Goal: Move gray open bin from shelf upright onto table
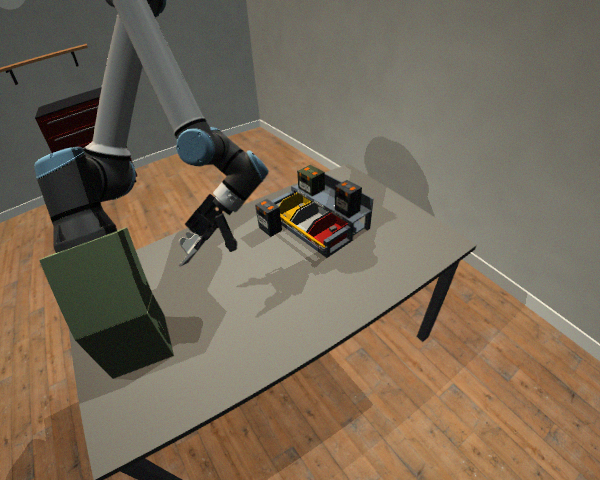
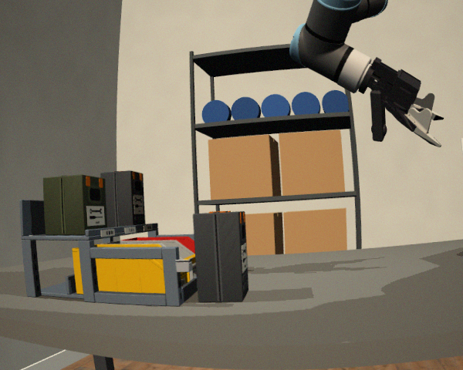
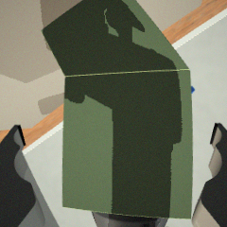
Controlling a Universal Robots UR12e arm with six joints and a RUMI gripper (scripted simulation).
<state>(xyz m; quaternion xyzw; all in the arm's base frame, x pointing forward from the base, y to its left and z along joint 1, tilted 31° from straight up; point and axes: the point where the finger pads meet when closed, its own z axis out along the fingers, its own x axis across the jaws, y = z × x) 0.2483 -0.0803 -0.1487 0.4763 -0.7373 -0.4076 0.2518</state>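
The gray open bin point(image 1: 309, 213) sits on the lower level of a small gray-blue shelf point(image 1: 363, 217) at the far side of the table, between a yellow bin point(image 1: 292, 205) and a red bin point(image 1: 329, 225). In the exterior view only a thin strip of the gray bin point(image 2: 182, 254) shows behind the yellow bin point(image 2: 123, 274). My gripper point(image 1: 210, 249) is open and empty. It hangs in the air above the table, well to the left of the shelf, and it also shows in the exterior view point(image 2: 405, 133). The wrist view shows both fingers spread wide, pointing at the green pedestal point(image 3: 125, 142).
A dark box point(image 1: 268, 217) stands on the table right beside the shelf's front left corner. A green box point(image 1: 310, 179) and a dark gray box point(image 1: 348, 197) stand on the shelf's top level. The green robot pedestal point(image 1: 106, 304) takes up the table's left end.
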